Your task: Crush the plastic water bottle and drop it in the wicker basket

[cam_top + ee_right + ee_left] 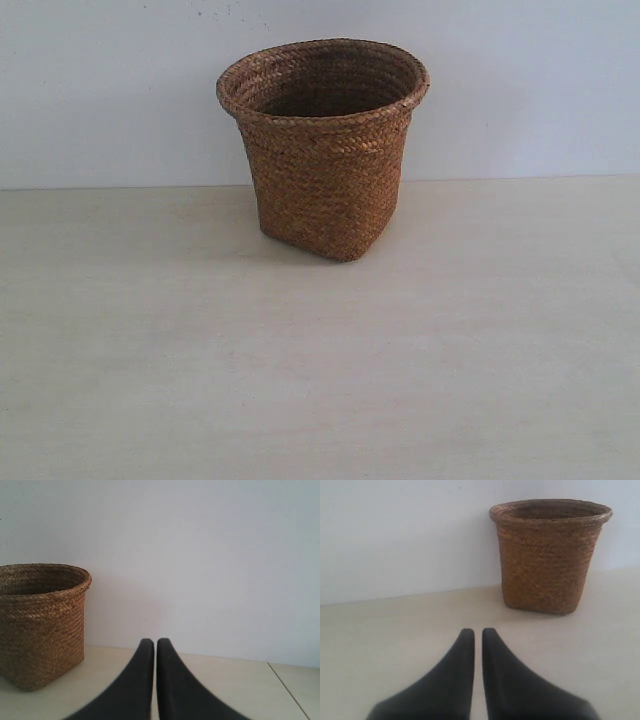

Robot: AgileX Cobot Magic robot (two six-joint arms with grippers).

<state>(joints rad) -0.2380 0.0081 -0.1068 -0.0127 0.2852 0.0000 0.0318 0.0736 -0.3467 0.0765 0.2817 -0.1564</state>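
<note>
The brown wicker basket [325,150] stands upright at the back of the pale table, near the wall. It also shows in the left wrist view as the wicker basket [549,555] and in the right wrist view as the wicker basket [40,622]. The plastic water bottle is in none of the views. My left gripper [477,632] is shut with nothing between its black fingers, well short of the basket. My right gripper [151,642] is shut too, empty, off to one side of the basket. Neither gripper appears in the exterior view.
A pale wooden table [320,380] spreads in front of the basket, with a white wall [520,90] right behind it. A seam or edge in the table [287,687] shows in the right wrist view.
</note>
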